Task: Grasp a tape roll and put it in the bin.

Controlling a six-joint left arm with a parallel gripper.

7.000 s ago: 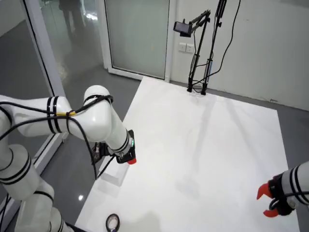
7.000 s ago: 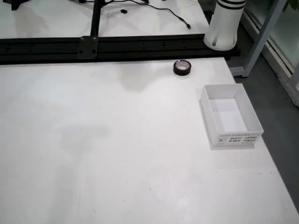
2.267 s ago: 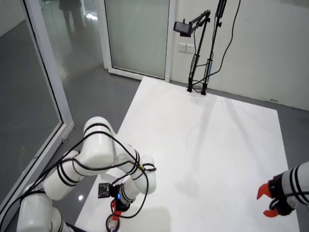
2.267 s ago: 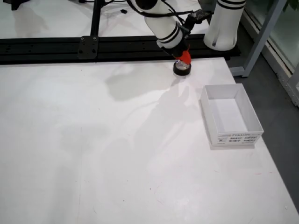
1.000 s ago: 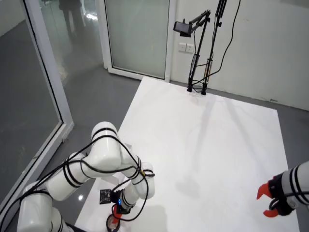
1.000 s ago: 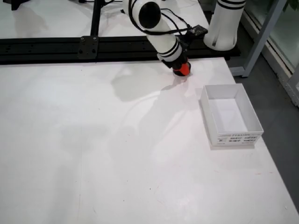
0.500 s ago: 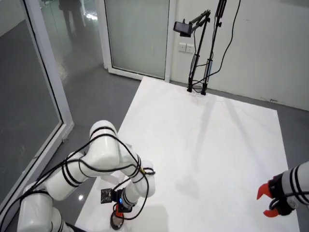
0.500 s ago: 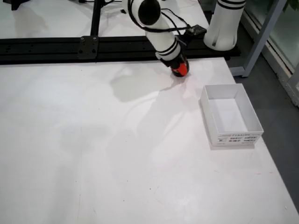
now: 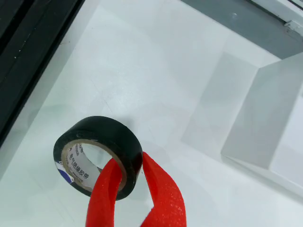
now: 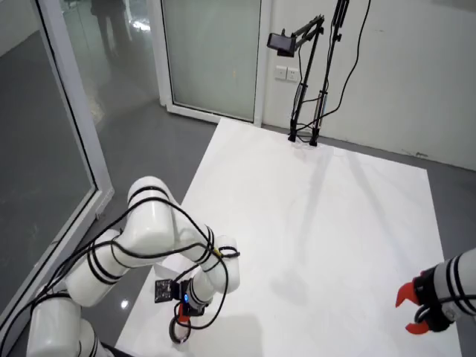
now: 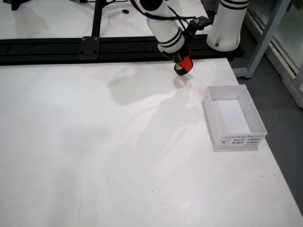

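In the view that rides on the gripper, the gripper (image 9: 127, 177) is seen with its two red fingers (image 9: 105, 189) pinched on the wall of the tape roll (image 9: 97, 153), one finger inside the core and the other against the outer black face, at the side of the ring nearest the camera. The roll is carried tilted, and a shadow is cast on the table (image 9: 142, 61) beneath it, so it is judged to be lifted clear of the surface. In the view from the side, the roll (image 11: 182, 69) is seen hanging under the gripper (image 11: 184, 65) near the far edge of the table (image 11: 118, 156), with the bin (image 11: 233, 117) near but apart, toward the right of that view. In the view from above, the roll (image 10: 178, 331) is seen near the table's lower edge, below the gripper (image 10: 184, 318). The roll is judged to be light, stiff in the ring and little liable to damage; its glossy outer face may be slippery, so a hold through the core across the wall, as taken here, is thought safest, though some swing about the pinch may be expected. One roll is counted, one bin, and two fingers. A second gripper (image 10: 416, 309) is seen idle at the right of the view from above.
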